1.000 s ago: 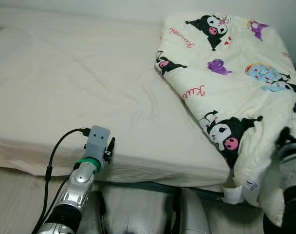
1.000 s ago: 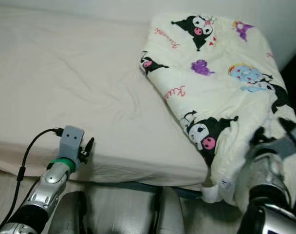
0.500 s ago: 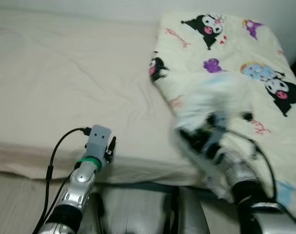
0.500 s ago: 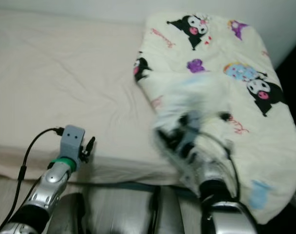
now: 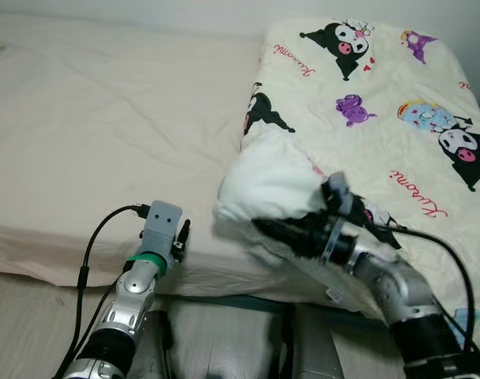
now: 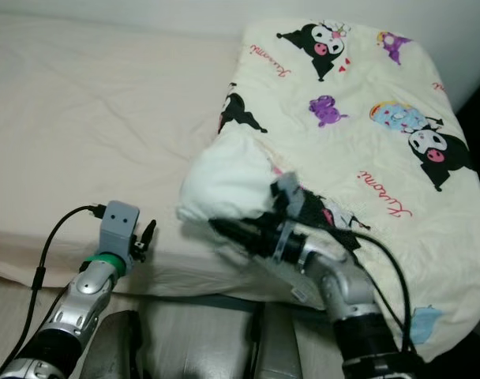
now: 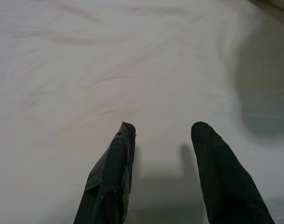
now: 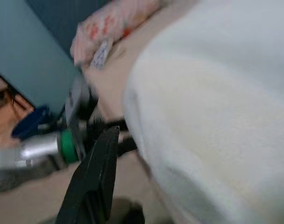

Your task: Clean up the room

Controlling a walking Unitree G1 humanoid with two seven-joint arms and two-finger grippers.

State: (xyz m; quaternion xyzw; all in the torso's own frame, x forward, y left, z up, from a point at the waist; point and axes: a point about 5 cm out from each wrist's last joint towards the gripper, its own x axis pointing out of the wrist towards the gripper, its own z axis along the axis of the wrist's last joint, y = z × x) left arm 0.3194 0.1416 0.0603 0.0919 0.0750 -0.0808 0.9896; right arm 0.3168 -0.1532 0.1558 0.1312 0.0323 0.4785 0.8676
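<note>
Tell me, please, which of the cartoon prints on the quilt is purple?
The small purple figure in the middle of the quilt, below the top black-and-white character; and another at the quilt's top right; the other characters are black and white or blue.

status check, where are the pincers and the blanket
Right pincer shut on blanket corner, lifted over the bed. Left pincer open, idle at bed edge.

A quilt [image 5: 382, 103] lies on the right half of the bed [image 5: 106, 134]. Its near left corner is lifted off the sheet in the right tool [image 5: 275, 231]. The left tool [image 5: 179, 237] hovers at the bed's front edge, left of that corner.
</note>
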